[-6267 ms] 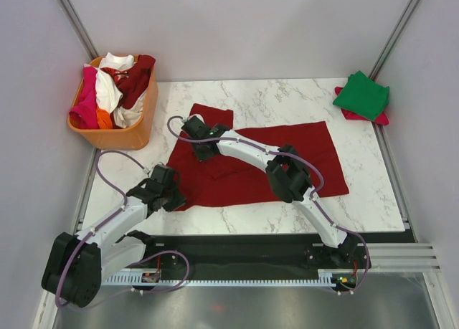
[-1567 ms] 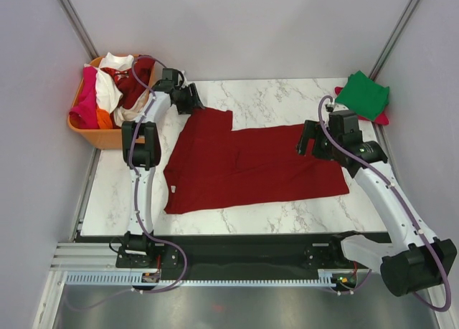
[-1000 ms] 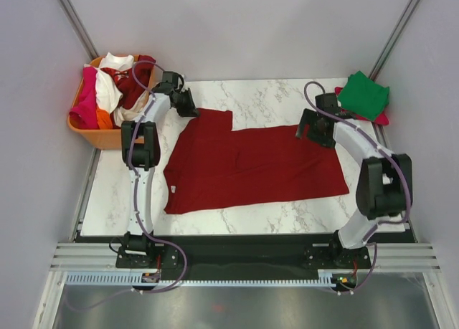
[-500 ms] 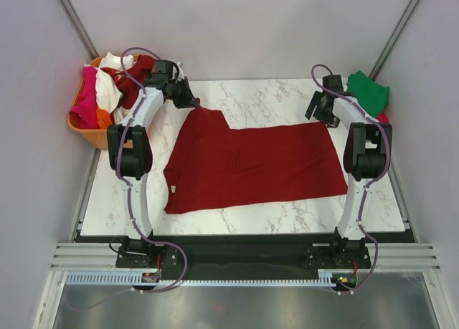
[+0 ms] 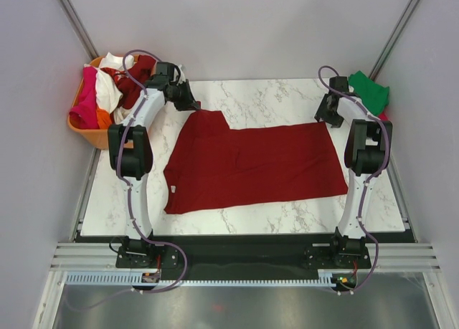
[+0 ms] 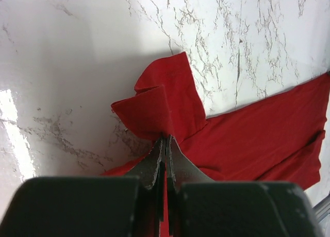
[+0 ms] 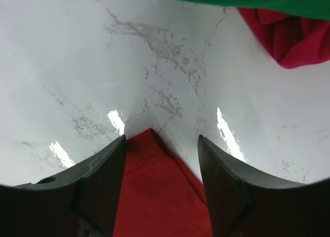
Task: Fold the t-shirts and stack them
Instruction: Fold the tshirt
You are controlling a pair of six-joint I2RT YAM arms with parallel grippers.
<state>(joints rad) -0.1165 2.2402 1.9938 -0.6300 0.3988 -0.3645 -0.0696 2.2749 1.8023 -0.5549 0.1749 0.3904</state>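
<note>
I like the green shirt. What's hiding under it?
A pink-red shirt pokes out from under the green shirt. Most of it is covered, so anything else beneath is hidden.

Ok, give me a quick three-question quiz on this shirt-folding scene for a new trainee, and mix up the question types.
1. True or false: the left gripper is shut on a corner of the dark red t-shirt.
2. Multiple choice: what colour is the shirt lying on top of the pink-red t-shirt? A green, B blue, C yellow.
3. Fill in: the right gripper straddles a corner of the dark red shirt with its jaws ___ (open or shut).

Key: 1 true; 2 A, the green t-shirt; 3 open.
</note>
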